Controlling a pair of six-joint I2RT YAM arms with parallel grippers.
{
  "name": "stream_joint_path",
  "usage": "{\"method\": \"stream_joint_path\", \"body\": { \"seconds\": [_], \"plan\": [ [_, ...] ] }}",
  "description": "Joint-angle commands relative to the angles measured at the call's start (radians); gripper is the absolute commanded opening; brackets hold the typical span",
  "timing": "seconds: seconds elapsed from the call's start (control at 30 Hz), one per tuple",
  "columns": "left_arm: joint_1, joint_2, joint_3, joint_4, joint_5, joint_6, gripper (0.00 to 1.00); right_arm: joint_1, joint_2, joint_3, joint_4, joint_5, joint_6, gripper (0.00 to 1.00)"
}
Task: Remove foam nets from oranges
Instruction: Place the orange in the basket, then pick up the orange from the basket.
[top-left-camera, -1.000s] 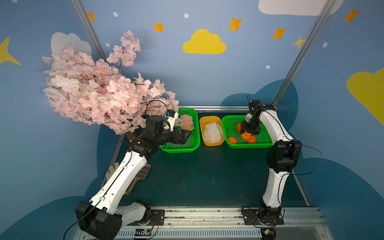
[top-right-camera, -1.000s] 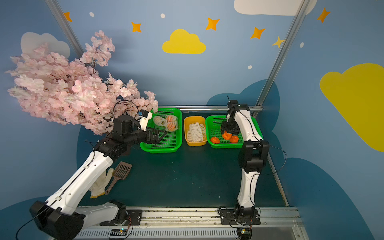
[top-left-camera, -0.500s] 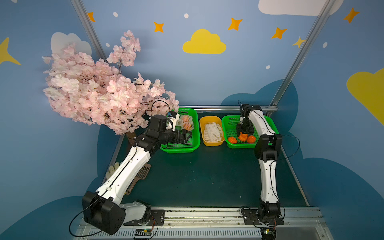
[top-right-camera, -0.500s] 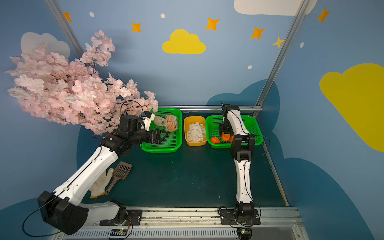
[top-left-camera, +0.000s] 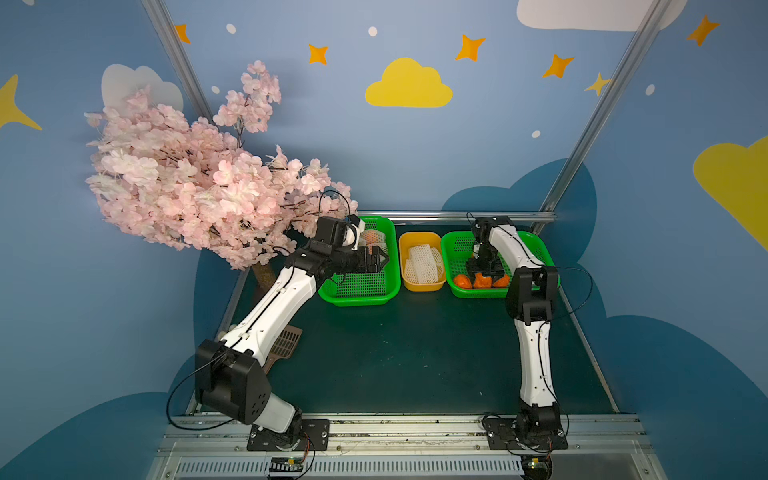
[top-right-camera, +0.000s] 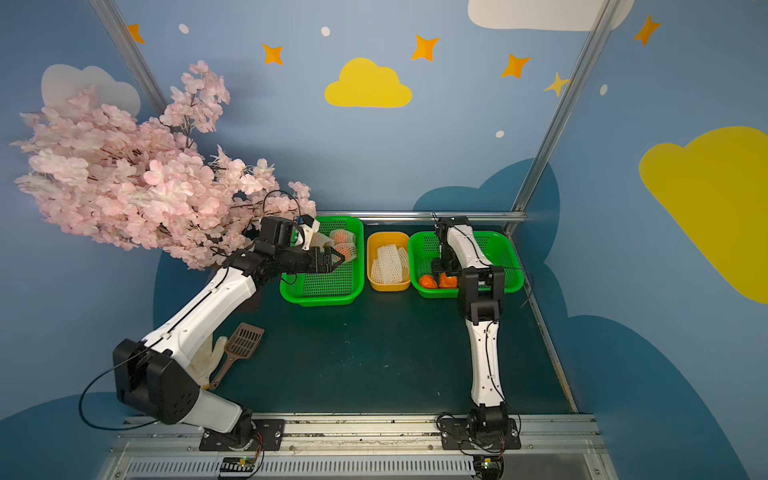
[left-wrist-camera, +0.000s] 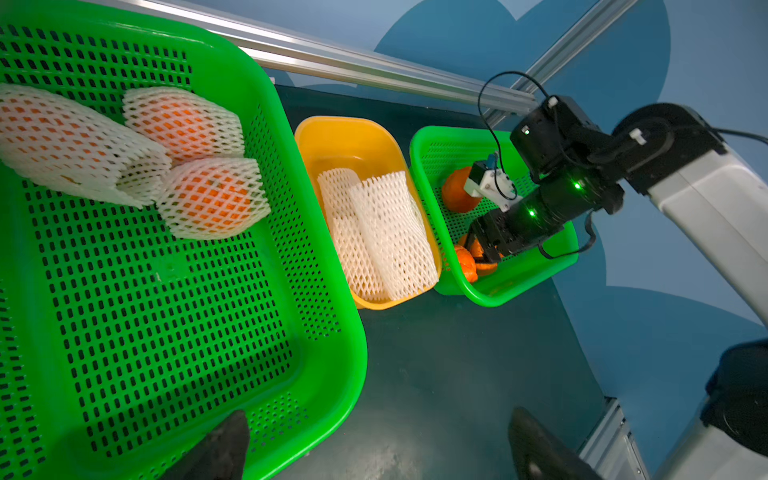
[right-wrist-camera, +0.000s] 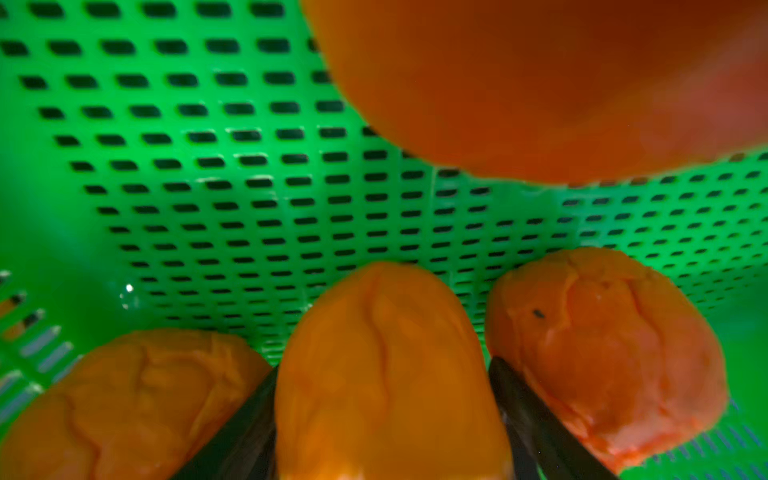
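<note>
Left gripper (left-wrist-camera: 374, 449): jaws spread wide, nothing between them, hanging above the left green basket (left-wrist-camera: 340, 374). Just past my fingertips (left-wrist-camera: 224, 444), toward the far end of that basket, are three netted oranges (left-wrist-camera: 212, 199), bunched and touching, each wrapped in its white mesh sleeve. To the side, toward my other arm, the yellow tub (left-wrist-camera: 332, 137) stands just beside the basket and holds the empty foam nets (left-wrist-camera: 386, 232), lying flat and overlapping. Right gripper (right-wrist-camera: 390, 415): down inside the right green basket (right-wrist-camera: 166, 187), fingers (right-wrist-camera: 249, 415) on either side of the middle orange (right-wrist-camera: 386, 353) and right against its skin. I can't tell whether they are pinching it or only bracketing it. That fruit is bare, no net on it. Two more bare oranges (right-wrist-camera: 137, 399) lie just outside each finger, all three in a row at the near end of the basket. A fourth bare one (right-wrist-camera: 540, 83) sits behind the hand, blurred and close to the wrist lens. In both top views the hand (top-left-camera: 484, 274) points straight down onto that row. Further out on the left arm's outer side: pink blossom tree (top-left-camera: 199, 187), plus a brown slotted spatula (top-right-camera: 245, 343) and a white glove (top-right-camera: 208, 357) on the dark mat (top-left-camera: 415, 353) near the arm's lower link.
</note>
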Motion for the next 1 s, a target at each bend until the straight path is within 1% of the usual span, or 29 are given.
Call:
{"method": "stream_joint_path", "body": {
  "seconds": [0.0,0.13,0.17,0.23,0.33,0.5,0.53,0.7,0.77,0.97],
  "plan": [
    [0.012,0.083,0.074,-0.091,-0.007,-0.050,0.96,0.007,-0.130,-0.027,-0.006,-0.101,0.003,0.78],
    [0.030,0.202,0.189,-0.174,-0.064,-0.093,0.96,0.010,-0.219,-0.079,0.014,-0.183,0.006,0.80],
    [0.035,0.229,0.213,-0.185,-0.066,-0.104,0.96,0.012,-0.244,-0.097,0.023,-0.202,0.009,0.80],
    [0.045,0.278,0.248,-0.199,-0.107,-0.116,0.96,0.018,-0.293,-0.133,0.040,-0.238,0.008,0.80],
    [0.056,0.354,0.303,-0.212,-0.121,-0.126,0.95,0.035,-0.361,-0.177,0.057,-0.287,-0.008,0.81],
    [0.072,0.458,0.359,-0.174,-0.079,-0.178,0.94,0.084,-0.476,-0.250,0.084,-0.319,-0.029,0.81],
    [0.074,0.479,0.369,-0.162,-0.047,-0.188,0.94,0.096,-0.500,-0.268,0.091,-0.321,-0.030,0.82],
    [0.090,0.570,0.420,-0.111,-0.015,-0.230,0.94,0.163,-0.604,-0.359,0.112,-0.353,-0.026,0.82],
    [0.092,0.598,0.442,-0.088,-0.013,-0.241,0.94,0.191,-0.642,-0.392,0.116,-0.358,-0.023,0.82],
    [0.102,0.690,0.499,-0.050,-0.030,-0.271,0.94,0.229,-0.746,-0.468,0.140,-0.424,-0.013,0.82]
  ]
}}
